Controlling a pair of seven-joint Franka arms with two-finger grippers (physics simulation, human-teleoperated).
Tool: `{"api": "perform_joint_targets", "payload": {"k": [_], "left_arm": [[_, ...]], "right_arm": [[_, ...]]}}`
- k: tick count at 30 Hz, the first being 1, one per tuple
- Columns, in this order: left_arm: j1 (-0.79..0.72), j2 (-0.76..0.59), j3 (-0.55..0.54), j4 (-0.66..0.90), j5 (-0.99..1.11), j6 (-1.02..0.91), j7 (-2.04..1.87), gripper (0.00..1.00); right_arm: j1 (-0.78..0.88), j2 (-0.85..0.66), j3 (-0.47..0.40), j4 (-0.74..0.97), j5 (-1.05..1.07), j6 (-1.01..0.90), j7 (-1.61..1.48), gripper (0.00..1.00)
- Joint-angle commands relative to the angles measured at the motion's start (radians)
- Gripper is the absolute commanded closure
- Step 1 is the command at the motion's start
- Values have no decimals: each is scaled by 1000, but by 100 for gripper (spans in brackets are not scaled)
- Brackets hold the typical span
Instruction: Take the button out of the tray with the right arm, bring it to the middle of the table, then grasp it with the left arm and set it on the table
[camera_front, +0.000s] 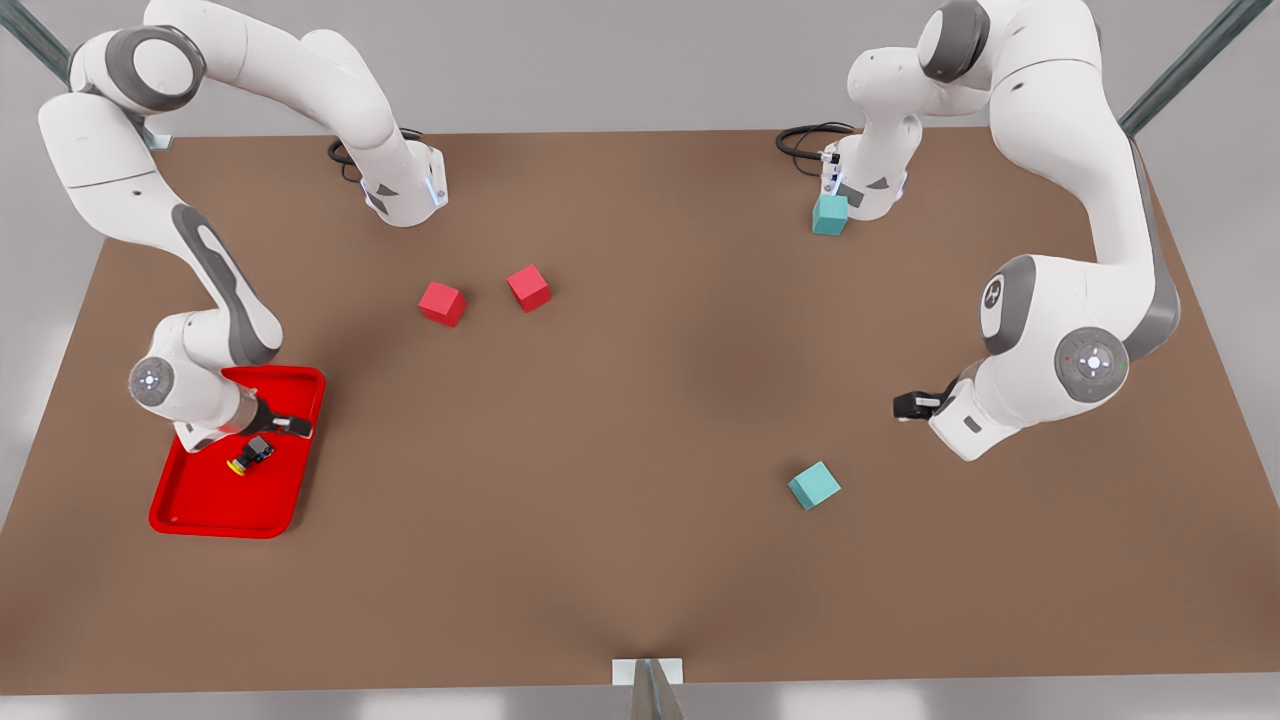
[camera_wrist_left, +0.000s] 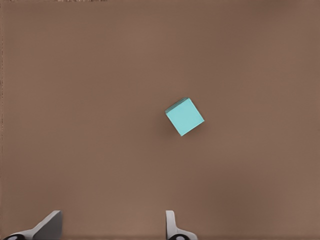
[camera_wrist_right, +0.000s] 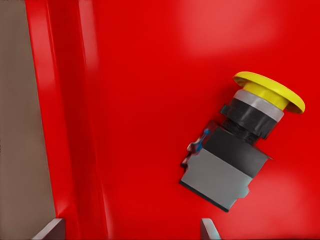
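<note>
The button (camera_front: 250, 455), yellow cap on a dark body, lies on its side inside the red tray (camera_front: 200, 510) at the front view's left. In the right wrist view the button (camera_wrist_right: 240, 145) rests on the tray floor (camera_wrist_right: 125, 100), beyond the fingertips and a little off to one side. My right gripper (camera_front: 288, 426) hovers over the tray just beside the button, open and empty; its fingertips (camera_wrist_right: 50, 231) stand wide apart. My left gripper (camera_front: 905, 405) waits open above the table (camera_front: 640, 450) at the front view's right, holding nothing.
A teal cube (camera_front: 814, 485) lies on the table near the left gripper, seen as the teal cube (camera_wrist_left: 184, 116) in the left wrist view. Another teal cube (camera_front: 829, 214) sits by the far arm base. Two red cubes (camera_front: 442, 303) (camera_front: 528, 288) lie at the back centre-left.
</note>
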Motion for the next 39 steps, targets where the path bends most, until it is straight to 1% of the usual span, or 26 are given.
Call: {"api": "perform_joint_targets", "payload": {"k": [1,3,8,18,27,28,29,32,39], "left_arm": [[-5,0,1,1,11,0,36,0],[-11,0,-1,1,50,0,110,0],[-12,5,-4,1,50,4,110,0],[-12,11,-4,1,50,7,110,0],[-12,15,-4,1,48,7,108,0],[-12,15,-4,1,48,7,110,0],[-12,14,-4,1,50,7,110,0],[-12,12,-4,1,48,5,110,0],[-12,12,-4,1,48,7,110,0]], "right_arm": [[0,4,1,4,1,22,693,0],[-3,3,-2,7,-5,24,699,0],[-7,0,-8,36,-16,22,699,0],[-20,24,-13,34,-123,4,674,0],[-13,53,-27,28,-170,4,677,0],[-13,53,-27,28,-169,4,679,11],[-13,53,-27,27,-169,4,677,20],[-11,53,-27,27,-169,4,677,23],[16,52,-23,57,-167,7,682,23]]}}
